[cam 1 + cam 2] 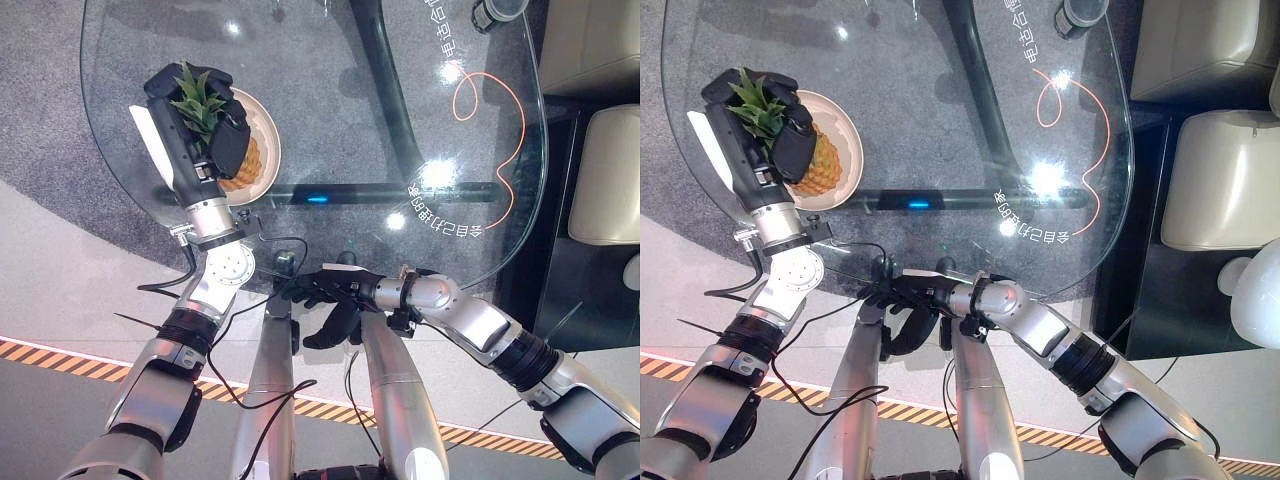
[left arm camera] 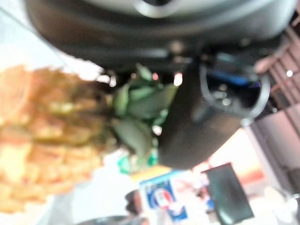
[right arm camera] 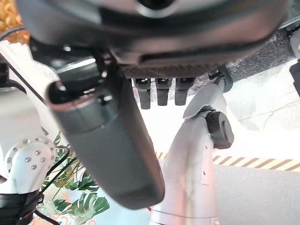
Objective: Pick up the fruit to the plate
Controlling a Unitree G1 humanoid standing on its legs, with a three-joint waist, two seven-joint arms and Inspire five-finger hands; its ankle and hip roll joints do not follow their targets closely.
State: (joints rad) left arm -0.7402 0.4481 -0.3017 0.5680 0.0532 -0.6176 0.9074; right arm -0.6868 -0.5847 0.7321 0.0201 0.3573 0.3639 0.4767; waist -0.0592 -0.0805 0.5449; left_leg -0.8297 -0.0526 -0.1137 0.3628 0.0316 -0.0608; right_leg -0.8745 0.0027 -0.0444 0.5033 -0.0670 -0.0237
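A pineapple (image 1: 245,165) stands on a pale round plate (image 1: 268,140) at the left of the glass table (image 1: 330,60). My left hand (image 1: 185,100) sits over the fruit's top end, its fingers and thumb curled round it, and the green crown leaves (image 1: 758,108) stick up between them. In the left wrist view the thumb (image 2: 187,122) rests against the leaves beside the yellow fruit body (image 2: 42,140). My right hand (image 1: 330,292) hangs low, in front of the table's near edge, with its fingers straight and holding nothing; the right wrist view shows its thumb (image 3: 108,140).
An orange line (image 1: 500,120) loops at the right side of the table and a dark cup (image 1: 497,10) stands at the far edge. The table's dark frame (image 1: 400,120) shows through the glass. Beige seats (image 1: 605,170) stand to the right. Striped tape (image 1: 30,352) crosses the floor.
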